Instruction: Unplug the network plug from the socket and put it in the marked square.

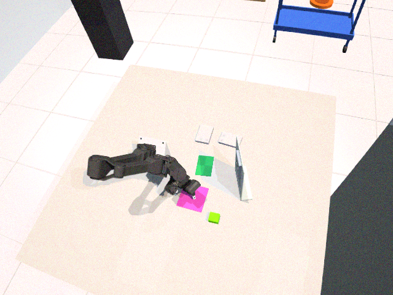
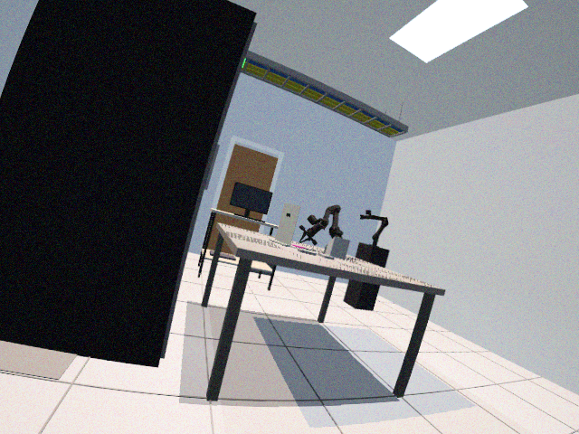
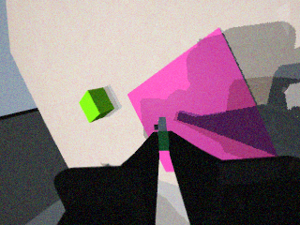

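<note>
We count one pincer (image 1: 192, 194) (image 3: 162, 136), narrow, clamped on one plug (image 3: 162, 133), lower centre of the wrist frame, over the magenta square (image 1: 199, 199) (image 3: 206, 89); two flat squares, magenta and green (image 1: 204, 165); one lime block (image 1: 214, 217) (image 3: 97, 104); two pale plates (image 1: 204, 134) (image 1: 227, 139), right one partly hidden by one panel (image 1: 244, 177) (image 2: 288, 224); plug mostly hidden by fingers; no readable writing.
</note>
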`<state>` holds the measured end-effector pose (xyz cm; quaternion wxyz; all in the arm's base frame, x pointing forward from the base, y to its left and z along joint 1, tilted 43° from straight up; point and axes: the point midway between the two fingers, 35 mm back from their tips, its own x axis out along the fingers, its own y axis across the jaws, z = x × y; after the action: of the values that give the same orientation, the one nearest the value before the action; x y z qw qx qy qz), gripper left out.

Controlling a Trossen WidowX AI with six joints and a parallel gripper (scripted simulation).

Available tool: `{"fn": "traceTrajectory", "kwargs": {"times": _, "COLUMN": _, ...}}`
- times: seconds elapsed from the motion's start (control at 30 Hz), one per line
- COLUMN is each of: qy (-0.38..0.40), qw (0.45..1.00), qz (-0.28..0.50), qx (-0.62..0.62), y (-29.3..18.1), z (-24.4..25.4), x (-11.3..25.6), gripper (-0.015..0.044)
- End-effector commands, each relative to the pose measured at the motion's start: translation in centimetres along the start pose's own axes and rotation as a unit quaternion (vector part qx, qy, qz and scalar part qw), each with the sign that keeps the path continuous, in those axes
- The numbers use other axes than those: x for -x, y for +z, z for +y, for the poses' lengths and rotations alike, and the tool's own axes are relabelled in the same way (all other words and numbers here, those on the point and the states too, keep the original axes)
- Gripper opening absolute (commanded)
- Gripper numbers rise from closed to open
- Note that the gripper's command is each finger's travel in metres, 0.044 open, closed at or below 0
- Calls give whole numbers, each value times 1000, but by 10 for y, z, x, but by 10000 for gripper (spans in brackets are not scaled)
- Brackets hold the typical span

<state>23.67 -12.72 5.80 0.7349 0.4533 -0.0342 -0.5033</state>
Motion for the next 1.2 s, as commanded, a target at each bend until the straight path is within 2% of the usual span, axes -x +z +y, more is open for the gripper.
{"fn": "traceTrajectory", "kwargs": {"times": 0.0, "qy": -2, "qw": 1000, "qz": 1, "qx": 5, "y": 0, "z": -5, "x": -3, "gripper": 0}}
{"fn": "traceTrajectory", "kwargs": {"times": 1.0, "qy": 2, "qw": 1000, "qz": -2, "qx": 3, "y": 4, "z": -10, "x": -11, "gripper": 0}}
{"fn": "traceTrajectory", "kwargs": {"times": 1.17, "qy": 2, "qw": 1000, "qz": -2, "qx": 3, "y": 4, "z": -10, "x": -11, "gripper": 131}}
